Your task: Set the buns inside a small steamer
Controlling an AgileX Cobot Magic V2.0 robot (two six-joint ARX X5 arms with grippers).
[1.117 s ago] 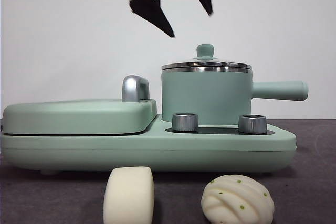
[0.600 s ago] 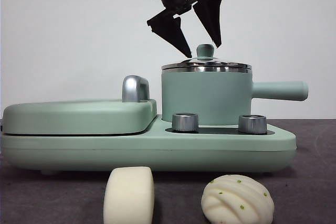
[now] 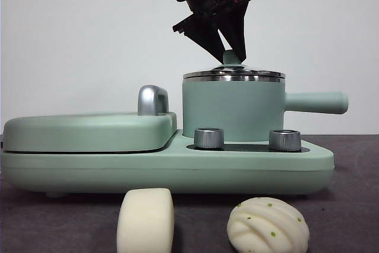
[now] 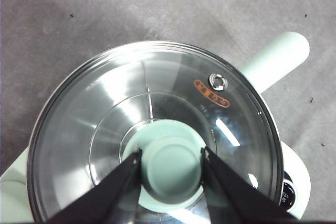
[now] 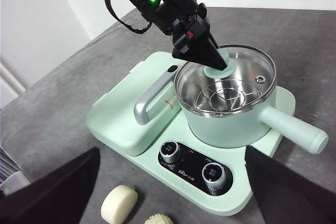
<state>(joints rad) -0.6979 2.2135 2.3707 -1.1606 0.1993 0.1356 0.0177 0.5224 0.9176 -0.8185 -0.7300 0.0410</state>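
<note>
Opening the small steamer point(image 3: 232, 108): closing on the green knob point(image 4: 171, 167) of the glass lid point(image 4: 105, 124) with the left gripper point(image 4: 171, 163), both black jaws at opposite sides of the knob, as the left wrist view shows. Standing well back from the near table edge, on the right-hand section of the mint-green cooker base point(image 3: 166, 170), beside the flat lidded griddle section point(image 3: 89, 131), handle pointing toward the right table edge. Lid appearing seated on the steel rim point(image 3: 233, 77), not yet lifted. Lying close to the near table edge, in front of the cooker base and apart from each other: the smooth roll point(image 3: 145, 220) and the ridged bun point(image 3: 267, 226), both untouched. Waiting high above the near side of the table with jaws spread wide and holding nothing: the right gripper point(image 5: 170, 182). Judging the next move: raising the lid straight up, keeping it level to avoid catching the rim, then setting it aside on bare table before fetching either bun. Differing from a second ago: then hanging open, high above and to the left of the lid; half a second ago descending with jaw tips flanking the knob; now lowered fully and closing on it. Steamer, cooker base and both buns remaining unmoved.
</note>
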